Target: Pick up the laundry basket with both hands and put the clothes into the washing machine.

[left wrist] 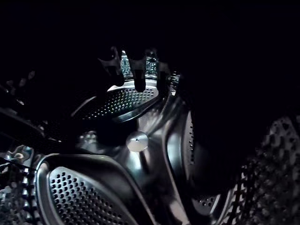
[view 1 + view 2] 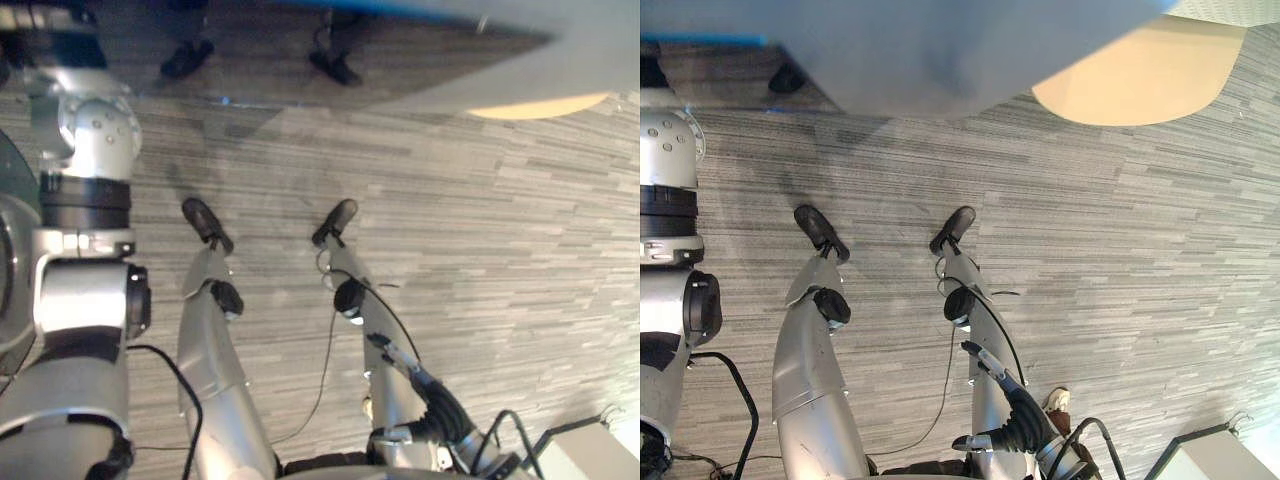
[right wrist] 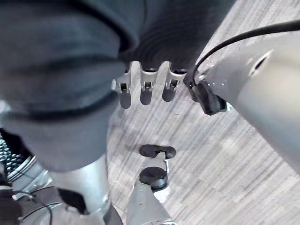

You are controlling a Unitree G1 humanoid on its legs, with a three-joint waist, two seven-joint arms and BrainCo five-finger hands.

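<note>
While the left hand (image 1: 138,77) reaches inside the washing machine drum (image 1: 117,101), it shows as a dark outline against the perforated wall, and it is open, gripping nothing. Beyond it, the drum's silver hub (image 1: 137,141) faces the hand, so the drum's long axis runs straight away along the reach. A black mass (image 1: 220,93) beside the hub may be clothes, but it is too dark to say. Outside the drum, the right hand (image 3: 146,93) hangs released, fingers straight and holding nothing. If the black mass is clothing, it should be light, limp and shapeless, with no set long axis, and best gathered by a bunched fold.
</note>
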